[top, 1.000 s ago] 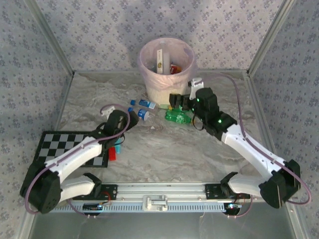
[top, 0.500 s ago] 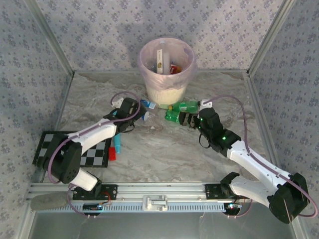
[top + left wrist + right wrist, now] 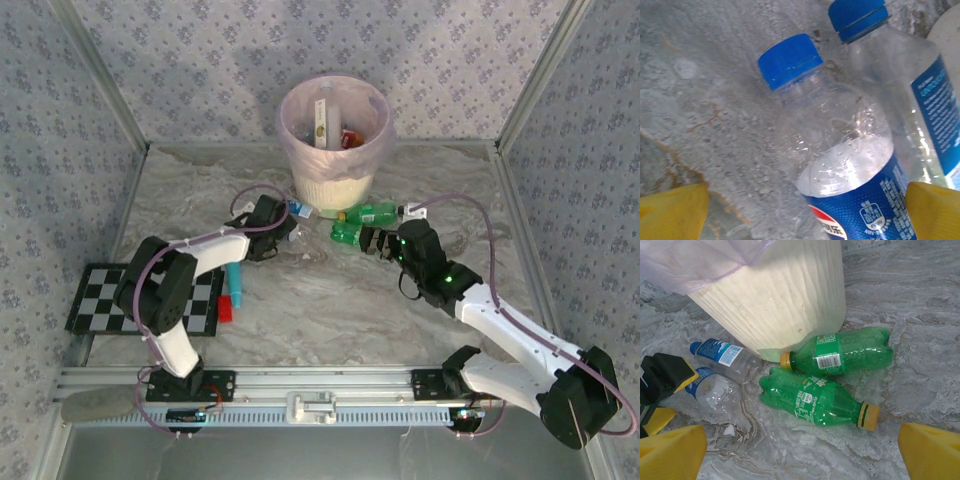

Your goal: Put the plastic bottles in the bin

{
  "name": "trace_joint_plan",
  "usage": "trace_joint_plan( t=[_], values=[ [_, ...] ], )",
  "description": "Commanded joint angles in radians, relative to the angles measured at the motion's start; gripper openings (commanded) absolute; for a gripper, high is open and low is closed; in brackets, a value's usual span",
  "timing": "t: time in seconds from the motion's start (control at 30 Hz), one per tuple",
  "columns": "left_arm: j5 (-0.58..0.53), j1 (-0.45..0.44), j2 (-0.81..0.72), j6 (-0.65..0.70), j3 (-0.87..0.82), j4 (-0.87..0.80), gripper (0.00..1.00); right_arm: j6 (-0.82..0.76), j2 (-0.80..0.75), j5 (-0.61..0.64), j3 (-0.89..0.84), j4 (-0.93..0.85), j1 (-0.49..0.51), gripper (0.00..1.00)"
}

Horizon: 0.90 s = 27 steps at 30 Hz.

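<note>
The bin [image 3: 334,186] stands at the back centre, cream with a pink bag, and its wall [image 3: 785,295] fills the upper part of the right wrist view. Two green bottles [image 3: 372,212] [image 3: 345,234] lie at its base. My right gripper [image 3: 368,240] is open just short of the nearer green bottle [image 3: 815,400], its yellow fingertips [image 3: 670,450] wide apart. My left gripper [image 3: 283,228] is open, straddling a clear blue-capped Pepsi bottle [image 3: 840,160]. A second clear bottle [image 3: 910,85] with a blue label lies beside that one.
A checkerboard [image 3: 105,295] lies at the left, with a teal stick and a red block at its right edge. A white box [image 3: 322,120] and something red [image 3: 350,138] sit inside the bin. Patterned walls close in the table.
My left gripper has come down to the clear bottles by the bin. My right gripper drew back from the bin's base, uncovering the second green bottle, then stayed.
</note>
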Motion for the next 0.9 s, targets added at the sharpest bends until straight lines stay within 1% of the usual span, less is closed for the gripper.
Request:
trace_joint_plan(
  t=[0.0,0.13,0.3,0.43,0.63,0.7,0.87],
  values=[
    [0.033,0.005,0.041,-0.026,0.022,-0.019,1.00,0.018,-0.029,0.037,0.000,-0.023,0.006,1.00],
    [0.054,0.006,0.055,-0.023,0.010,-0.019,1.00,0.018,-0.031,0.045,-0.004,-0.022,0.006,1.00],
    [0.049,0.010,0.052,-0.021,-0.025,-0.020,1.00,0.020,-0.024,0.042,-0.005,-0.013,0.005,1.00],
    [0.050,0.014,0.042,-0.021,-0.045,-0.010,0.98,0.021,-0.020,0.041,-0.005,-0.011,0.006,1.00],
    [0.057,0.014,0.032,-0.015,-0.054,0.007,0.87,0.027,-0.016,0.041,-0.008,-0.014,0.007,1.00],
    [0.056,0.015,0.028,-0.015,-0.056,0.010,0.81,0.027,-0.014,0.041,-0.008,-0.014,0.008,1.00],
    [0.055,0.015,0.014,-0.014,-0.073,0.028,0.70,0.029,-0.016,0.047,-0.012,-0.018,0.009,1.00]
  ],
)
